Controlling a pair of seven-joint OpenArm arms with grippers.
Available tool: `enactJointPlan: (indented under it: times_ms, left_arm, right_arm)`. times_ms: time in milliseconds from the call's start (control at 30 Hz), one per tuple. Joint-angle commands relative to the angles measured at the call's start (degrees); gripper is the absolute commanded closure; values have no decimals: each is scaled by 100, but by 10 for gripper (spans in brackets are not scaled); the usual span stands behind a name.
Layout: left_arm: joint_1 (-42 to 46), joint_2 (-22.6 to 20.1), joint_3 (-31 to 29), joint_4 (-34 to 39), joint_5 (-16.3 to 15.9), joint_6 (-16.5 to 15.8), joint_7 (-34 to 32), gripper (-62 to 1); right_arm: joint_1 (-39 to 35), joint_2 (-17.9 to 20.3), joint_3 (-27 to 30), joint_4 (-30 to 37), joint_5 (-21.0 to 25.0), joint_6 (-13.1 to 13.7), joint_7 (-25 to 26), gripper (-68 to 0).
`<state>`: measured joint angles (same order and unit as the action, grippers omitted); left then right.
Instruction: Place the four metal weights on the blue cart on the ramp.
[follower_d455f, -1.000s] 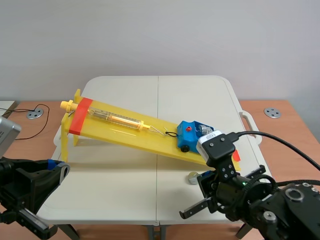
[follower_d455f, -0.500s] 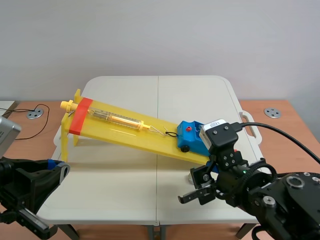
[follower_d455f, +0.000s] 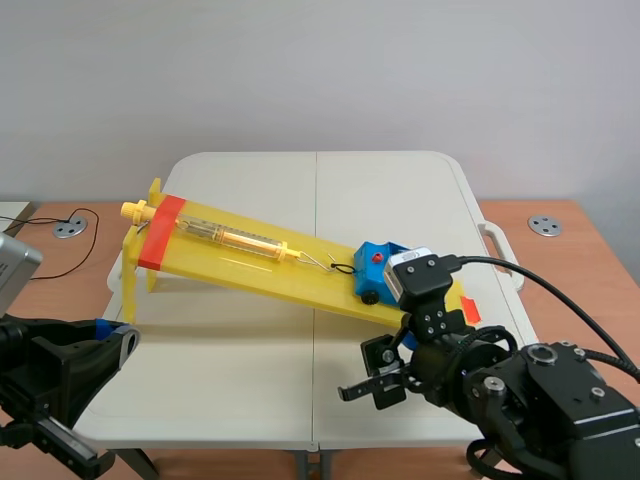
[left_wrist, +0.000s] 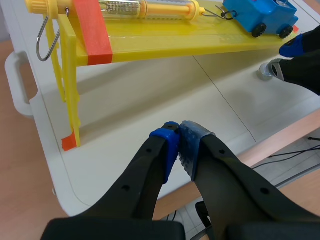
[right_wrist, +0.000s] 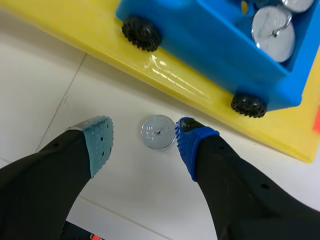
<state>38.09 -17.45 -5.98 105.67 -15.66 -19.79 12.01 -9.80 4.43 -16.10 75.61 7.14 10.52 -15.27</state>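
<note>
A blue cart (right_wrist: 220, 40) sits low on the yellow ramp (right_wrist: 170, 82), hooked to a spring scale (follower_d455f: 235, 238). Inside the cart lie metal weights (right_wrist: 272, 32). One loose metal weight (right_wrist: 158, 132) lies flat on the white table just below the ramp's edge. My right gripper (right_wrist: 146, 140) is open over it, and the blue pad (right_wrist: 192, 137) is almost touching the weight's side. In the scene view the right gripper (follower_d455f: 375, 383) hides that weight. My left gripper (left_wrist: 179, 145) is shut on nothing near the table's front left corner, far from the cart (left_wrist: 260, 15).
The ramp's tall yellow leg (left_wrist: 70, 90) stands ahead of the left gripper. The white folding table (follower_d455f: 250, 360) has handles at both sides. A wooden desk (follower_d455f: 590, 250) lies beyond the table's right edge, and a cable (follower_d455f: 60, 235) at the left.
My right arm has shifted left and toward the table's back, bringing its open fingers around the loose weight, which the scene view showed uncovered a second ago. The left arm has not moved.
</note>
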Motion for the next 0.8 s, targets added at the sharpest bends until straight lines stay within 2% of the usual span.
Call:
enactJointPlan:
  times_ms: [0, 600, 767]
  left_arm:
    - [-114, 46, -90, 398, -295, -142, -592, -31]
    - [-114, 46, -90, 398, -295, -142, -592, -31]
    - [-114, 46, -90, 398, -295, -142, -592, -31]
  right_arm:
    - [511, -50, 136, 227, 358, 105, 560, -279]
    - [802, -304, 28, -297, 341, 109, 645, -263]
    - [804, -304, 28, -310, 273, 20, 654, -263]
